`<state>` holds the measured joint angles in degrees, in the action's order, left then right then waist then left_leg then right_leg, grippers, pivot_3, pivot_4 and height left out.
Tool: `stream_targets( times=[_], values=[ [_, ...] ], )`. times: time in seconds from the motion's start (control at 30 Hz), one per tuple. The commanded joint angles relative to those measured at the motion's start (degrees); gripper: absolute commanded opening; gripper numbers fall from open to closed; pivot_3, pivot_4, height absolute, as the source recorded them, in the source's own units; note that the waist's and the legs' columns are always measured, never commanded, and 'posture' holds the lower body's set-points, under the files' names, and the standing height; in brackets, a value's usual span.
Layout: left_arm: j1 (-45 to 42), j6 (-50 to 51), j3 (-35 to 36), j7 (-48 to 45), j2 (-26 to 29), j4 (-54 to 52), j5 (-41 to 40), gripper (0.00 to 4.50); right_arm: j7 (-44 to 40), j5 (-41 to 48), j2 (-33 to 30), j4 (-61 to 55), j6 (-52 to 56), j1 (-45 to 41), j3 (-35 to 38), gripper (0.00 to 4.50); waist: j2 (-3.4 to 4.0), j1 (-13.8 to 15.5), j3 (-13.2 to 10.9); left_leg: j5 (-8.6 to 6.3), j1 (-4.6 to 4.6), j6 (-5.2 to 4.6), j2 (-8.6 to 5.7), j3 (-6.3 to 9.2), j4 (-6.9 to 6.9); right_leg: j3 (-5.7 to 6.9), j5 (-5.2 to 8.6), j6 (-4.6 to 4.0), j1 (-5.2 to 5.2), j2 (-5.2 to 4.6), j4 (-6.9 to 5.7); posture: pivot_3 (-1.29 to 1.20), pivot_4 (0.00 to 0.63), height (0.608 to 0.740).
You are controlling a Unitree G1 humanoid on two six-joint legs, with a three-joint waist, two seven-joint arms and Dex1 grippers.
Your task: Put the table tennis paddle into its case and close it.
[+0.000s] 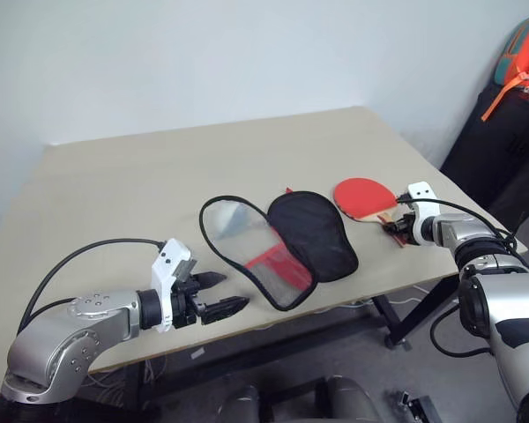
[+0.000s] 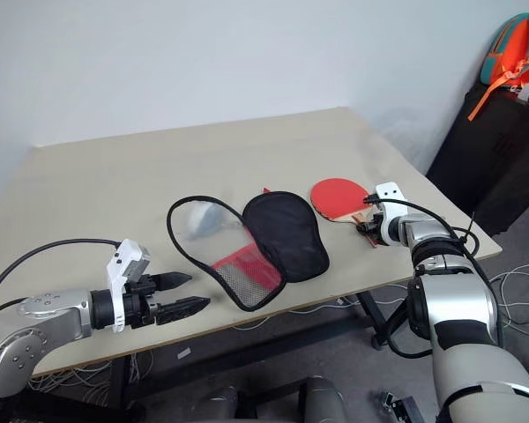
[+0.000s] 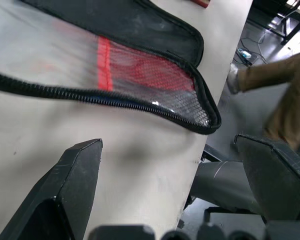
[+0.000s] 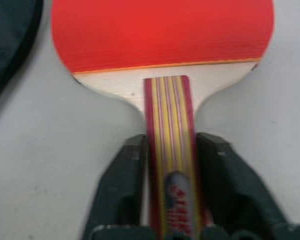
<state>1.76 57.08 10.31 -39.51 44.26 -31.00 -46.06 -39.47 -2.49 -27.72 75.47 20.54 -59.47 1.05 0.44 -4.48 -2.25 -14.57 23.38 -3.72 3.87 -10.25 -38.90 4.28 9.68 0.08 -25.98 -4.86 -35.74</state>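
Item one: your table tennis paddle (image 1: pixel 365 197) lies red face up on the table (image 1: pixel 115 194), far right, just right of the case (image 1: pixel 278 247). Your right gripper (image 4: pixel 171 165) has both fingers pressed against the paddle's handle. Item two: the case lies unzipped at centre, both halves spread flat. Your left gripper (image 1: pixel 219 294) hangs wide apart at the near edge, left of the case, holding nothing.

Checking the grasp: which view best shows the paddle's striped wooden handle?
The right wrist view: the striped wooden handle sits between the right pincer fingers, touching both. In both eye views that pincer hides most of it, beside the round red-rubber paddle.
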Motion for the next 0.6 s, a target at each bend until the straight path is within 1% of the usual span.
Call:
stream_targets(
  times=[0.03, 0.17, 0.27, 0.33, 0.43, 0.5, 0.6],
  values=[
    [-1.0, 0.1, 2.0, 0.0, 0.9, -1.5, -1.4, 4.5, -1.7, -0.3, 1.6, 0.4, 1.6, -0.4, 0.1, 1.1, -0.01, -0.1, 0.0, 0.01, -0.01, 0.01, 0.0, 0.0, 0.02, 0.0, 0.01, -0.01, 0.0, 0.0, 0.0, 0.0, 0.0, 0.724],
    [-1.3, 0.4, 2.0, 0.4, 0.7, -1.7, -1.8, 4.5, -1.3, 0.2, 0.3, -0.2, 2.5, -1.2, 0.9, 1.1, -0.02, -0.1, 0.0, 0.01, -0.03, 0.02, -0.01, -0.01, 0.04, -0.02, 0.01, -0.01, 0.0, 0.0, 0.0, 0.0, 0.0, 0.724],
    [-1.4, 0.3, 1.2, 0.4, 0.7, -1.7, -1.5, 4.5, 2.1, 1.9, -0.9, -0.8, 4.1, -2.4, 3.4, 1.1, -0.02, -0.1, 0.0, 0.01, -0.03, 0.02, -0.01, -0.03, 0.03, -0.04, 0.01, -0.01, 0.0, 0.0, 0.0, 0.0, 0.0, 0.724],
    [-1.8, 0.3, 0.8, 0.5, 0.4, -1.5, -1.5, 4.5, 2.7, 2.8, -1.9, -1.6, 5.7, -3.2, 4.7, 1.1, -0.02, 0.0, 0.0, 0.01, -0.02, 0.02, -0.03, -0.04, 0.03, -0.05, 0.0, -0.02, 0.0, -0.02, -0.01, 0.0, 0.0, 0.724],
    [-2.4, 0.0, 0.3, 0.4, 0.2, -0.7, -1.3, 4.5, 0.1, 4.5, -3.0, -4.3, 9.4, -4.4, 6.2, 1.1, 0.0, 0.4, 0.0, 0.02, -0.01, 0.01, -0.09, -0.05, 0.0, -0.07, -0.01, -0.03, 0.0, -0.07, -0.01, 0.0, 0.0, 0.724],
    [-2.8, -0.3, -0.6, -0.1, 0.1, -0.3, -1.0, 4.5, -2.0, 4.9, -3.5, -7.5, 11.7, -4.0, 5.9, 1.1, 0.0, 0.4, 0.0, 0.02, 0.0, 0.01, -0.12, -0.05, 0.0, -0.08, -0.01, -0.03, 0.0, -0.09, 0.0, 0.0, 0.0, 0.724],
    [-4.0, -0.6, -1.7, -0.7, -0.1, 0.9, -0.5, 4.5, -4.9, 5.9, -3.4, -17.4, 17.1, -0.7, 4.9, 1.1, 0.02, 0.3, 0.0, 0.02, 0.02, 0.01, -0.1, -0.07, 0.01, -0.14, -0.01, -0.03, -0.07, -0.08, -0.02, 0.0, 0.0, 0.724]
  ],
)
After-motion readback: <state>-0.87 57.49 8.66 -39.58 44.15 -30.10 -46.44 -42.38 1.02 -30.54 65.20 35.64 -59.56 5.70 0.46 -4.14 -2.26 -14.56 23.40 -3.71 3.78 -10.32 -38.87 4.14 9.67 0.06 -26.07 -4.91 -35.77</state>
